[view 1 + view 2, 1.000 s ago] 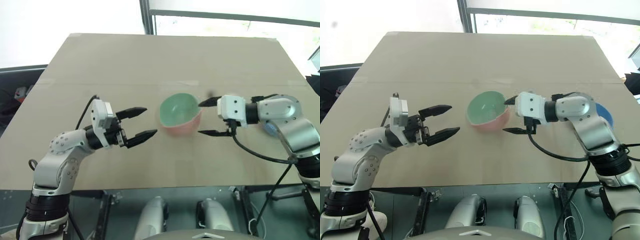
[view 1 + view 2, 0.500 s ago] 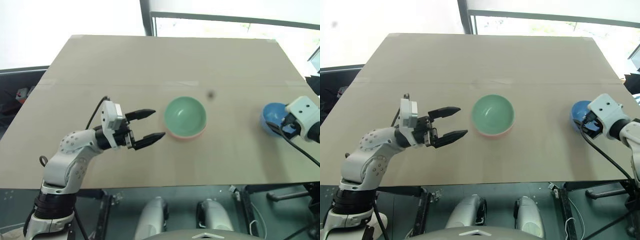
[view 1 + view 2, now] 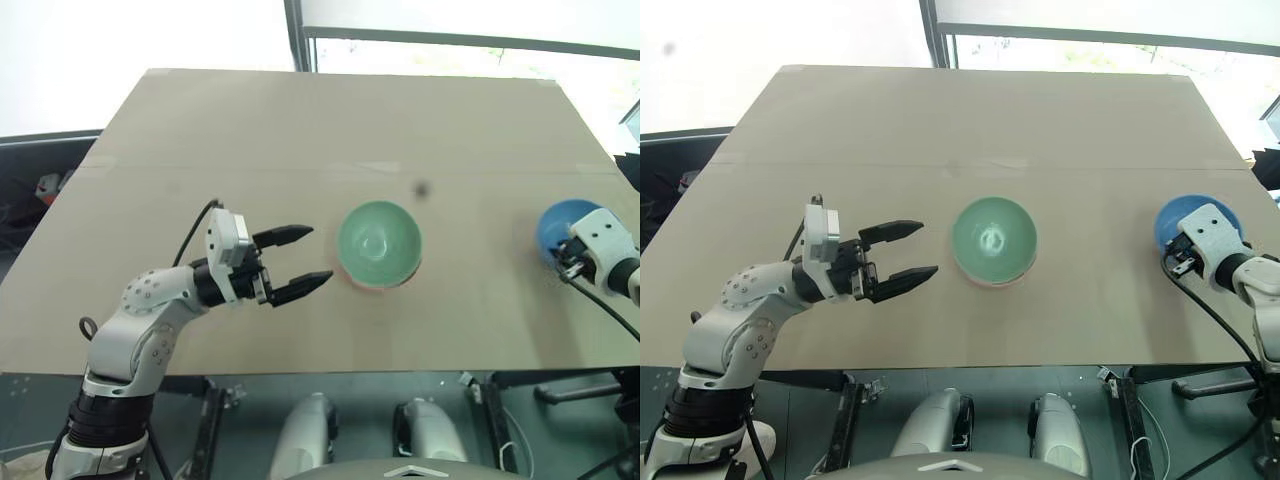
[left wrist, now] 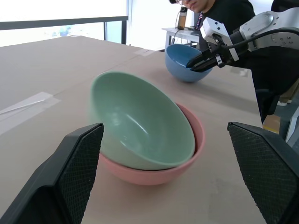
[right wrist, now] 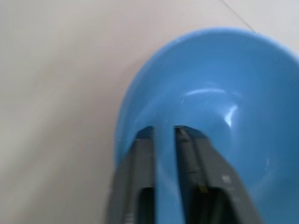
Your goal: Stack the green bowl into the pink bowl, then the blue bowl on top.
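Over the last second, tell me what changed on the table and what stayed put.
The right gripper swung away from the stacked bowls to the robot's right and closed over the inside of the blue bowl, both fingers within the rim. The green bowl, now let go, sits tilted in the pink bowl. The left gripper hovers open beside them as before.

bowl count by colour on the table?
green bowl: 1, tilted inside the pink one
pink bowl: 1, under the green
blue bowl: 1, apart by the table's right edge, the right tool's fingers over its inside
Total: 3 bowls
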Available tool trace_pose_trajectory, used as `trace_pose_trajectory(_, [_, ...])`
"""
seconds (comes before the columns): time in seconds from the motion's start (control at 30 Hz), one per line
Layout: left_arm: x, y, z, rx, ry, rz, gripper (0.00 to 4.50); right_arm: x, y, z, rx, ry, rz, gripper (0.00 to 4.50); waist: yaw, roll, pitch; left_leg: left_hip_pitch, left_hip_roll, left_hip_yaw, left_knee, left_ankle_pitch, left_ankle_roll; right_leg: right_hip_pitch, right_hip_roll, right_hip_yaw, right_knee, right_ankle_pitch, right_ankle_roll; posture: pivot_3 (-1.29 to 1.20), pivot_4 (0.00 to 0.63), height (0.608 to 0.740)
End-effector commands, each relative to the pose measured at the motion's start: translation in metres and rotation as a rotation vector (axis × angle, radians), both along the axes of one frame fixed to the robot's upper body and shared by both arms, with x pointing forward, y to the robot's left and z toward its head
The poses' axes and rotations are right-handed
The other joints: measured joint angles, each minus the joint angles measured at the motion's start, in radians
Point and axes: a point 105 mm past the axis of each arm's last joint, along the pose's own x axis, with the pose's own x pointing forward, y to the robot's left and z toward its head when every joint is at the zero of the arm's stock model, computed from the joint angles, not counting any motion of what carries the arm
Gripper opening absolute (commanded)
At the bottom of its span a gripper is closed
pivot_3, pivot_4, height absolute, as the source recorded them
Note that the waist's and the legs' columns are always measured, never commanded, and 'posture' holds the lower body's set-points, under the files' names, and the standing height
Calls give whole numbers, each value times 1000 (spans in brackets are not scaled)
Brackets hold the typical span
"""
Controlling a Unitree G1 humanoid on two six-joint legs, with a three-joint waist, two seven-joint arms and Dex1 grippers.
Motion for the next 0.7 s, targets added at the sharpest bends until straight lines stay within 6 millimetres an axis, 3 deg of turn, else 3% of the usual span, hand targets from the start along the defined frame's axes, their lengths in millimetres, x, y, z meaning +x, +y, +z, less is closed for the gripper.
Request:
trace_pose_trajectory(0.03, [-4,0,9,-3,-46,-3,4500,3,16,35,84,-85,51,95,0,0,0,0,0,0,0,0,0,0,0,0,0,0,0,0,150,740])
trace_pose_trajectory(0.07, [-3,0,9,-4,-45,-3,4500,3,20,41,113,-94,62,95,0,0,0,0,0,0,0,0,0,0,0,0,0,0,0,0,150,740])
trace_pose_trajectory(0.17, [-3,-3,8,-6,-43,-7,4500,2,26,43,117,-82,72,926,0,0,0,0,0,0,0,0,0,0,0,0,0,0,0,0,150,740])
trace_pose_trajectory(0.33, [-2,-4,8,-6,-44,-15,4500,3,26,35,130,-70,27,3038,4,0,0,-1,-1,-1,0,0,0,0,-1,-2,-1,0,0,0,150,740])
trace_pose_trajectory(0.5, [-3,-4,8,1,-46,-18,4500,4,21,19,121,-33,-16,3038,0,0,0,-1,0,-1,0,0,0,0,0,-2,-1,0,0,0,150,740])
trace_pose_trajectory(0.6, [-4,-4,8,4,-47,-22,4500,7,19,11,122,-18,-26,2388,1,0,0,-1,0,-1,0,0,0,0,0,-1,0,0,0,0,150,740])
trace_pose_trajectory(0.7, [-3,-3,8,11,-50,-23,4500,10,17,7,113,-18,-32,1251,0,0,0,-1,0,-1,0,0,0,0,0,-1,-1,0,0,0,150,740])
